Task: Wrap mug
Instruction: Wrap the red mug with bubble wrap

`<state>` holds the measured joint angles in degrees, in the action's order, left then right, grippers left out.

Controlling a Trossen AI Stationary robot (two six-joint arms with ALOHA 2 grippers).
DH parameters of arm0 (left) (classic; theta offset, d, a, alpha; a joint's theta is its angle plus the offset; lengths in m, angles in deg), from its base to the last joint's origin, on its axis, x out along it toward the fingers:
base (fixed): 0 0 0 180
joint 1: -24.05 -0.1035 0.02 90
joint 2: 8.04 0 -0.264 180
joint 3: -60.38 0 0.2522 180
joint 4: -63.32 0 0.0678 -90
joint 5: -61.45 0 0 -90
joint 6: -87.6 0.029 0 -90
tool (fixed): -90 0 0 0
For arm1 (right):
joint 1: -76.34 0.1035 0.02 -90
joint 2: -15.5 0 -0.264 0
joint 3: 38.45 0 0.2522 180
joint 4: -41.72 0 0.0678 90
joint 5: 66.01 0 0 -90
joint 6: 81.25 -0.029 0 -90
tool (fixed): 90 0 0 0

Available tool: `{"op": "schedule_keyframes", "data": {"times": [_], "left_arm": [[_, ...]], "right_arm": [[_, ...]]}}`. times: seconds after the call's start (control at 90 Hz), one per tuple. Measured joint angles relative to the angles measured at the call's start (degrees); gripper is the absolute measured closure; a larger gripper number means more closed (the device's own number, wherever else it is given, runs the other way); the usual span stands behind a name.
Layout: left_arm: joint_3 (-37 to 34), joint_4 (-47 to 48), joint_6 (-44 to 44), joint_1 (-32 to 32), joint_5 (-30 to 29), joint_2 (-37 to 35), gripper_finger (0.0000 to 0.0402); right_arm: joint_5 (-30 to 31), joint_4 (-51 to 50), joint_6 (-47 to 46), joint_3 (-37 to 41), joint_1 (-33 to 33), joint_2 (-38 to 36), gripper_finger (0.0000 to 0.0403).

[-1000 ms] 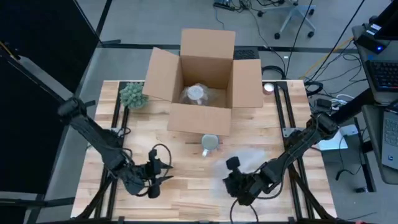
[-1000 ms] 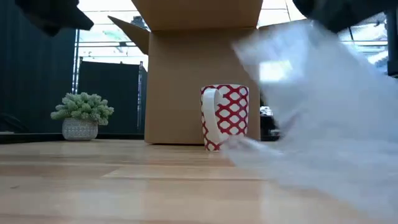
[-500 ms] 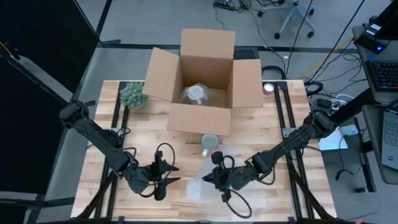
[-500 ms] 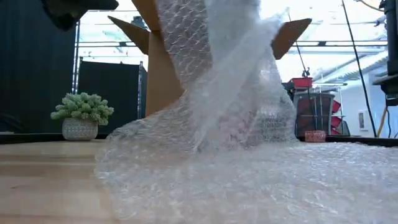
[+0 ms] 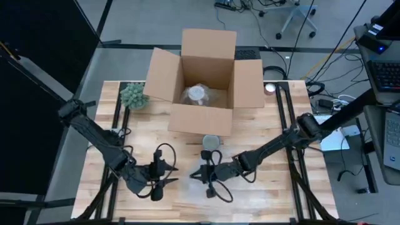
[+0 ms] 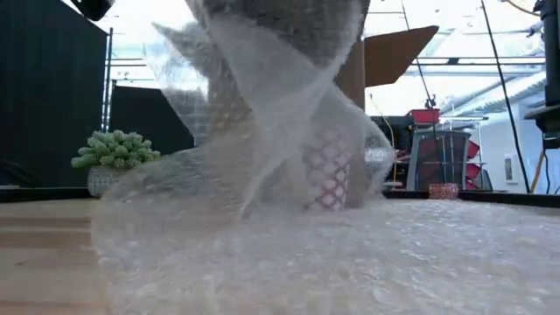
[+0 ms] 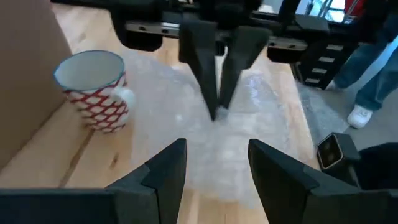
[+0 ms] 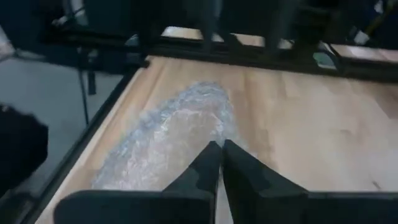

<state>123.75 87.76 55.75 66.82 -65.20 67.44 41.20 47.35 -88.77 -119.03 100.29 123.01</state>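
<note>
High view: an open cardboard box (image 5: 203, 84) stands at the far middle of the table (image 5: 262, 131), with a bubble-wrapped item (image 5: 199, 95) lying inside it. The mug (image 5: 211, 144) stands upright just in front of the box's near wall. A small potted plant (image 5: 134, 96) sits beside the box's left flap. The right gripper (image 5: 201, 175) reaches in low across the table to a spot near and in front of the mug, over a sheet of bubble wrap (image 5: 206, 190) spread on the boards. The left gripper (image 5: 167, 175) lies close beside it, on the side away from the mug's right. Low view: the bubble wrap (image 6: 289, 227) rises in a twisted fold before the camera and covers most of the foreground; the mug (image 6: 331, 171), red lattice on white, shows through it, standing in front of the box (image 6: 385, 52). The plant (image 6: 114, 150) stands well to the left of the mug. Left wrist view: the left gripper (image 7: 214, 177) has its fingers spread wide, holding nothing. The right gripper (image 7: 217, 112) faces it, its fingers pinched together on the bubble wrap (image 7: 224, 134). The mug (image 7: 94, 87) stands beside the box wall, touching the sheet's edge. A person's legs (image 7: 373, 68) show beyond the table. Right wrist view: the right gripper (image 8: 219, 149) is closed tight on the bubble wrap (image 8: 168, 140), which trails away along the table edge.
</note>
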Motion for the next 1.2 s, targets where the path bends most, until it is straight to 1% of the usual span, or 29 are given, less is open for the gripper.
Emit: {"op": "schedule_keyframes", "data": {"times": [0.178,0.256,0.333,0.456,0.511,0.589,0.756,0.822,0.922,1.0,1.056,1.167,1.2], "left_arm": [[0.0,2.97,-0.59,0.0,-0.04,-1.02,0.024],[0.0,4.41,-0.43,0.0,-0.08,-1.12,0.024],[0.0,6.18,-0.79,0.0,-0.71,-1.12,0.024],[0.0,8.06,-0.97,-0.22,-1.64,-1.16,0.024],[0.0,8.15,-2.01,-0.74,-1.66,-1.1,0.024],[0.0,8.28,-2.66,-1.35,-1.77,-1.02,0.024],[-0.02,8.34,-2.8,-2.58,-2.01,-1.01,0.024],[-0.02,8.3,-2.8,-2.96,-2.75,-0.99,0.024],[-0.29,7.39,-3.92,-3.82,-3.0,0.07,0.024],[-0.46,7.54,-5.31,-4.22,-2.84,1.92,0.024],[-0.48,6.01,-5.31,-4.24,-1.97,3.56,0.024],[-0.48,-1.82,-3.36,-4.22,0.89,7.65,0.024],[-0.48,-5.42,-1.72,-4.22,2.1,9.0,0.024]], "right_arm": [[-0.29,5.42,-1.18,0.0,-2.94,2.26,0.0399],[-1.91,7.71,-4.28,-0.14,-4.44,3.13,0.0399],[-5.46,7.31,-8.85,-0.35,-6.06,3.43,0.0393],[-9.85,7.28,-12.53,-1.33,-7.69,4.04,0.0361],[-11.32,7.31,-12.47,-1.96,-7.88,4.03,0.034],[-11.43,5.73,-10.81,-2.84,-7.84,3.6,0.0307],[-11.33,-3.95,-7.94,-6.67,-7.88,0.1,0.0251],[-11.28,-9.39,-6.71,-8.35,-7.88,-1.7,0.0238],[-11.34,-20.1,-6.89,-10.38,-7.88,-4.94,0.0226],[-11.37,-30.07,-9.51,-11.95,-7.36,-8.39,0.0223],[-11.2,-36.65,-12.41,-12.44,-6.44,-10.85,0.0223],[-11.12,-48.61,-19.44,-12.41,-2.61,-14.08,0.0225],[-10.0,-51.44,-21.48,-12.39,-0.98,-14.45,0.0227]]}}
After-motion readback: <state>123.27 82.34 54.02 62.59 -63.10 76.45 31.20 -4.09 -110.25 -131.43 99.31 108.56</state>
